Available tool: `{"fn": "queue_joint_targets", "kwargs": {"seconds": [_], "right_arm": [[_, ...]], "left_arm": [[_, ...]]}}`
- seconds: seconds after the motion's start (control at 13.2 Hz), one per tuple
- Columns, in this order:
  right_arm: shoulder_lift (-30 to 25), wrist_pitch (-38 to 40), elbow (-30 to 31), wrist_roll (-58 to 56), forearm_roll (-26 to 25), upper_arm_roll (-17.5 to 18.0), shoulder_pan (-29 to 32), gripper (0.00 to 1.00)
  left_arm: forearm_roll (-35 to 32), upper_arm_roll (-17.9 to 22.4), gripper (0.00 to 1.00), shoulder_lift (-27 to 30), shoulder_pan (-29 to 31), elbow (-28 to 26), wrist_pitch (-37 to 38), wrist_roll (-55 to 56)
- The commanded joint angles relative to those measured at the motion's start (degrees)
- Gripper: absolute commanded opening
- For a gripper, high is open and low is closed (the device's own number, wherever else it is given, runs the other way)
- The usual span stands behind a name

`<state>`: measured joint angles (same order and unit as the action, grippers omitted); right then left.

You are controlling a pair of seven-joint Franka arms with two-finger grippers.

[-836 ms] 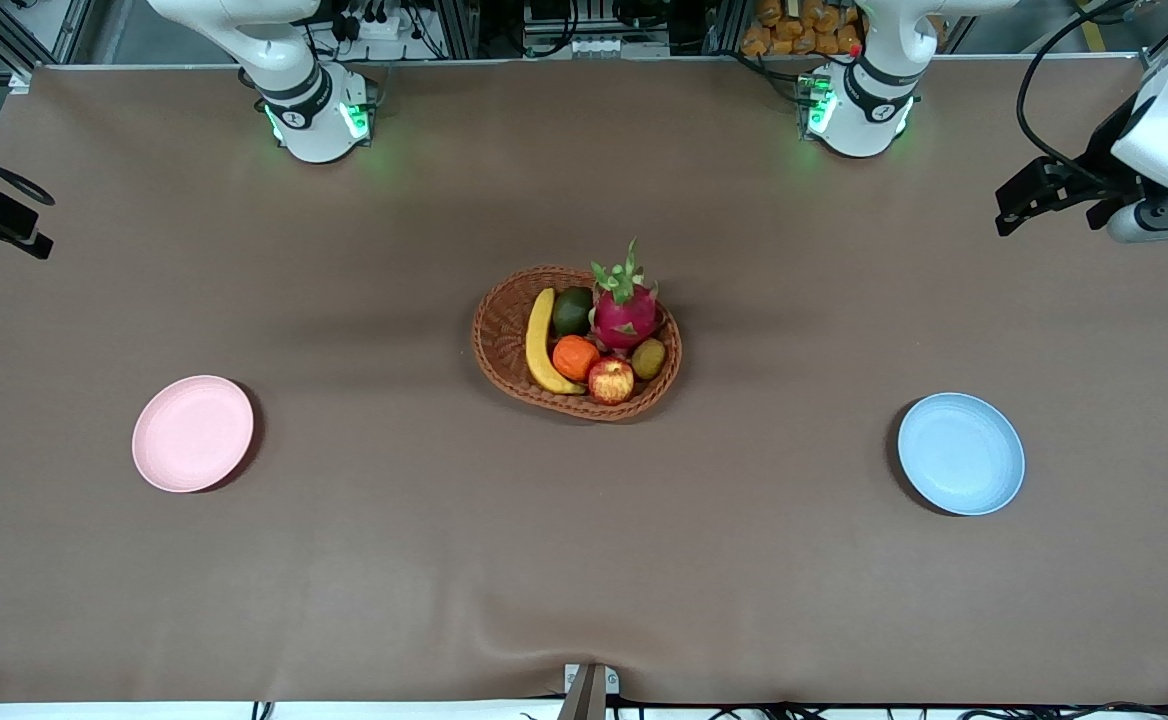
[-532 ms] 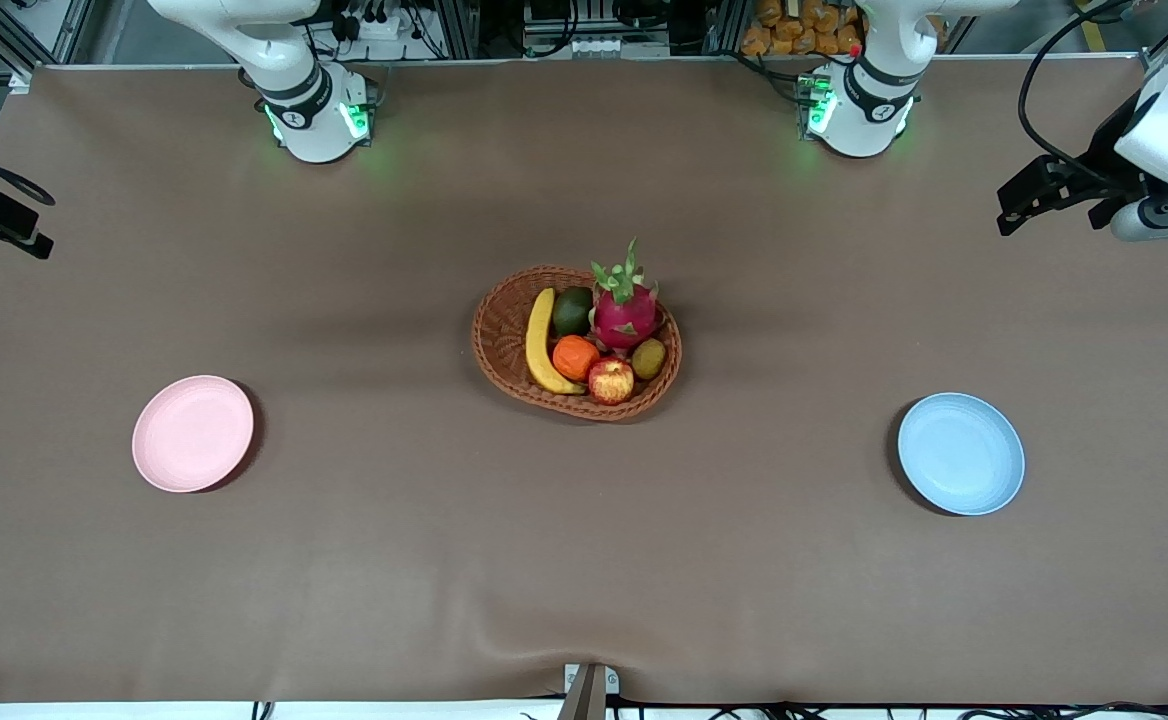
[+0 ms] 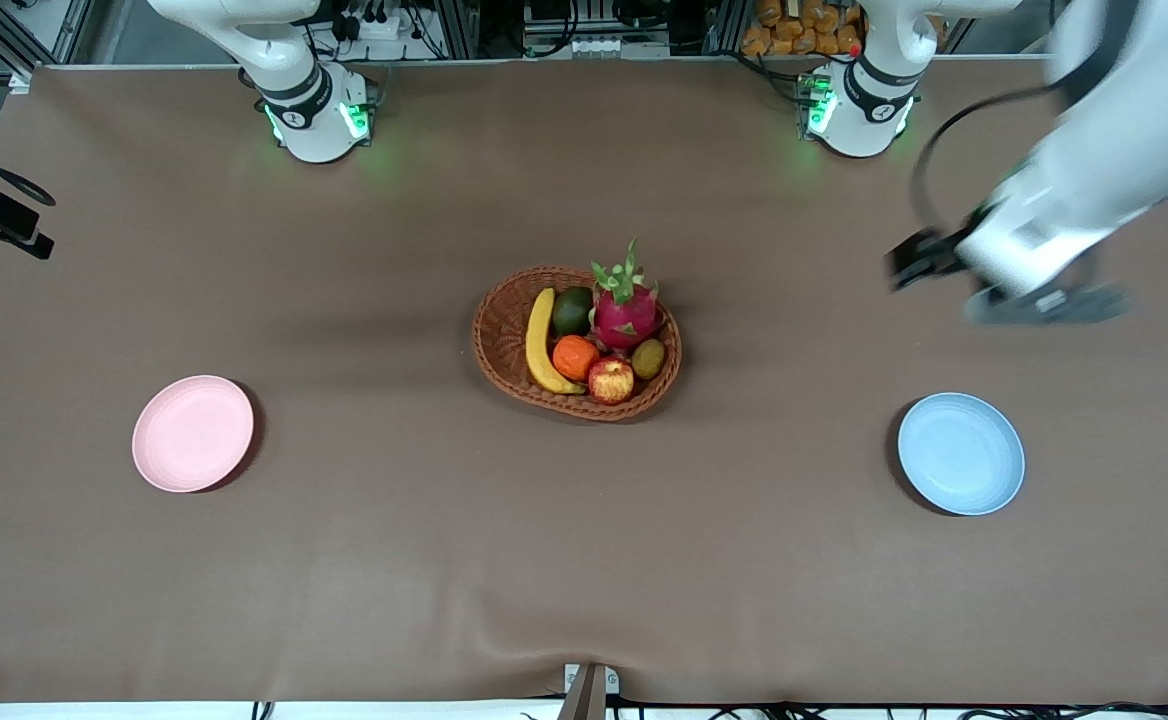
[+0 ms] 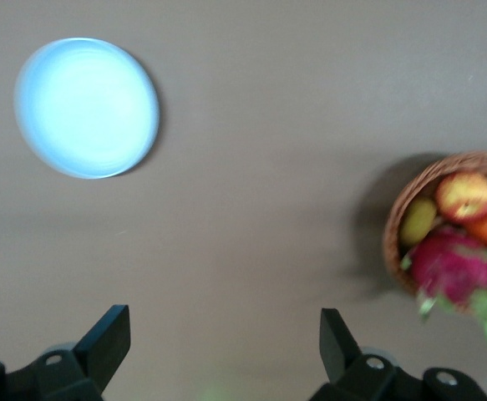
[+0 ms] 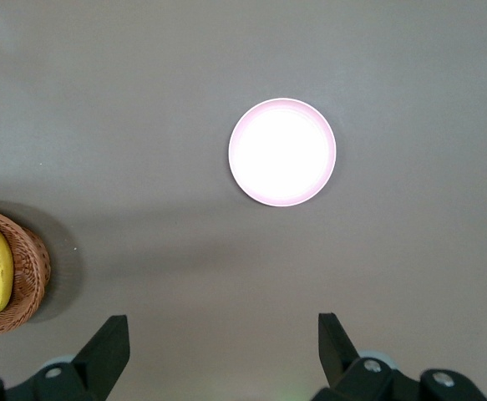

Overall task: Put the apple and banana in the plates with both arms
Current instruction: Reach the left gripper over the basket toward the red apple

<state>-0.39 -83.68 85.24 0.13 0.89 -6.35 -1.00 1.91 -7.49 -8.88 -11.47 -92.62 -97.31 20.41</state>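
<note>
The big brown table (image 3: pixel 344 580) fills the front view. A round brown wicker basket (image 3: pixel 500 340) is seen at its middle. Inside lie the long curved yellow banana (image 3: pixel 539 343) and the small round red apple (image 3: pixel 611 380), the apple nearest the front camera. The pale pink round plate (image 3: pixel 193 433) is seen lower left, the light blue round plate (image 3: pixel 961 453) lower right. The black left gripper (image 3: pixel 919 262), fingers wide apart, is held over bare table at the upper right. The black right gripper (image 5: pixel 218 355) is held apart too, over bare table.

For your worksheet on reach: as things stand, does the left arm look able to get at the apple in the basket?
Probably yes. The left tool is open over bare table, and the apple lies uncovered at the basket rim nearest the front camera, though the tangerine crowds it.
</note>
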Motion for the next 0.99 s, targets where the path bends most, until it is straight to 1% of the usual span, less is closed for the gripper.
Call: {"fn": "queue_joint_targets", "kwargs": {"seconds": [0.0,0.15,0.23,0.38,0.46,0.61,0.68,0.91], "right_arm": [[0.1,0.9,-0.7,1.0,-1.2,0.0,-0.4,1.0],[0.5,0.9,-0.6,1.1,-0.7,0.0,-0.6,1.0],[0.9,0.9,-0.4,1.1,-0.5,0.1,-1.7,1.0],[2.1,0.8,-0.5,1.1,-0.5,0.0,-4.2,1.0],[2.8,0.6,-0.5,1.1,-0.6,0.0,-4.8,1.0],[3.1,0.5,-0.5,1.2,-0.3,0.0,-4.9,1.0],[3.3,0.5,-0.4,1.2,-0.2,0.0,-4.9,1.0],[4.3,0.3,-0.5,1.2,0.0,0.1,-5.7,1.0]], "left_arm": [[0.5,0.1,1.0,-8.5,-5.8,3.5,-6.2,10.5],[0.9,-0.1,1.0,-13.7,-8.5,5.2,-11.6,18.0],[0.7,0.0,1.0,-15.9,-11.2,7.0,-14.1,20.9],[1.0,0.0,1.0,-21.9,-13.4,11.9,-16.0,25.7],[0.9,0.2,1.0,-24.5,-15.5,13.5,-17.7,27.6],[1.0,0.1,1.0,-28.0,-17.0,13.6,-22.7,31.0],[0.9,0.1,1.0,-29.5,-18.4,13.5,-23.8,32.6],[1.1,0.0,1.0,-31.5,-19.3,13.4,-25.4,34.2]]}}
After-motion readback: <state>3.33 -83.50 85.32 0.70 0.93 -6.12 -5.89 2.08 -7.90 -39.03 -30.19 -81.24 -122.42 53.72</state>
